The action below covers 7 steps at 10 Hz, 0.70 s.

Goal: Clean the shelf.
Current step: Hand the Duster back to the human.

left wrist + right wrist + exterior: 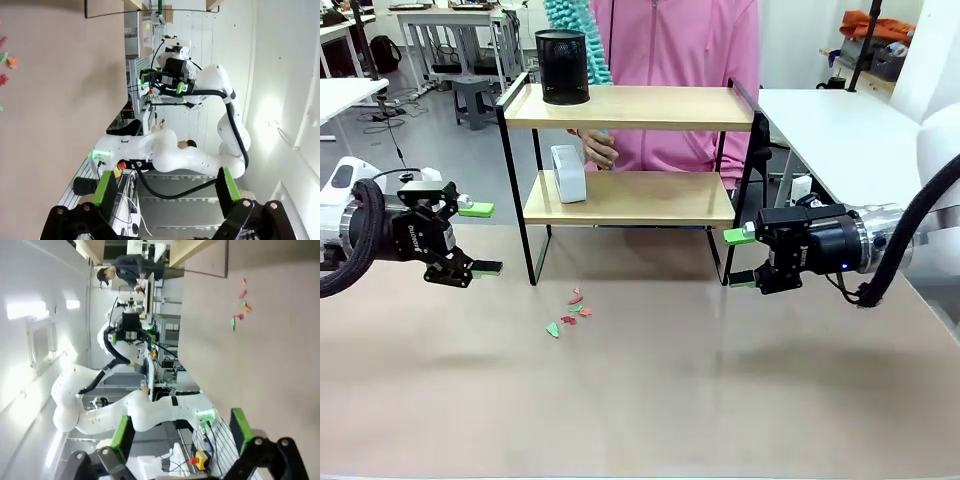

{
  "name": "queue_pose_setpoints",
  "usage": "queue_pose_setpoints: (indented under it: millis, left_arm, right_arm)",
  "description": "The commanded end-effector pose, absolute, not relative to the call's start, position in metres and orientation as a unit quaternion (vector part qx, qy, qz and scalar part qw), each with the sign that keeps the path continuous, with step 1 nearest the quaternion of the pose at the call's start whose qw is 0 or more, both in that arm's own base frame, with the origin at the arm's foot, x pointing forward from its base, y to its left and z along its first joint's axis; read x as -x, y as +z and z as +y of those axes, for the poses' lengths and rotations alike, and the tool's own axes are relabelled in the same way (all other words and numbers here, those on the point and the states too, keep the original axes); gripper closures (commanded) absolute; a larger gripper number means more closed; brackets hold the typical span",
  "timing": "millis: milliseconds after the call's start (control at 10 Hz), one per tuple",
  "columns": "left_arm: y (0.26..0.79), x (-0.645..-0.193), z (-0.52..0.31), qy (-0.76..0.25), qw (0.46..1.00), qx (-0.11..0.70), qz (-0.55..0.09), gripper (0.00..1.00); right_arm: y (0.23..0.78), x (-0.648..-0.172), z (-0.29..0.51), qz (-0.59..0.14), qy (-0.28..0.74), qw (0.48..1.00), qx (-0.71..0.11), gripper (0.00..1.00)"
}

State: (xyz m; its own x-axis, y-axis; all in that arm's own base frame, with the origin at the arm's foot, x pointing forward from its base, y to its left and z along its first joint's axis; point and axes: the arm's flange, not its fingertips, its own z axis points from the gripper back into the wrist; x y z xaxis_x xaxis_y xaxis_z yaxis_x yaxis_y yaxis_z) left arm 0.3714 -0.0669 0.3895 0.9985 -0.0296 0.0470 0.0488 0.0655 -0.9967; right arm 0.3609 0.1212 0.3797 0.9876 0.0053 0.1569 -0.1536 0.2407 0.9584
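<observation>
The shelf (630, 150) stands at the counter's (650, 390) far side, between the two arms: pale wooden boards in a thin black frame. A black mesh cup (562, 66) sits on top, a white box (568, 173) below, with a person's hand (598, 148) behind it. Small paper scraps (570, 312) lie in front. Left end effector (475, 239) and right end effector (741, 258) hover apart-fingered, empty. The right wrist view shows a person standing farther off.

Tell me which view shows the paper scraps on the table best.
The front view: the scraps lie together, unobstructed, before the shelf. The right wrist view shows them more spread out, near its upper right; the left wrist view catches a few at its left edge.
</observation>
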Motion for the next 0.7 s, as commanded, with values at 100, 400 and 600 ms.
queue_pose_setpoints:
  millis: [100, 400, 600]
  left_arm:
    - [0.401, -0.3738, -0.0568, -0.006, 0.714, 0.699, -0.02, 0.0]
    - [0.401, -0.3738, -0.0568, -0.006, 0.714, 0.699, -0.02, 0.0]
    - [0.401, -0.3738, -0.0568, -0.006, 0.714, 0.699, -0.02, 0.0]
  right_arm:
    - [0.3928, -0.3527, 0.1167, -0.056, 0.087, 0.792, -0.602, 0.0]
    - [0.3928, -0.3527, 0.1167, -0.056, 0.087, 0.792, -0.602, 0.0]
    - [0.3928, -0.3527, 0.1167, -0.056, 0.087, 0.792, -0.602, 0.0]
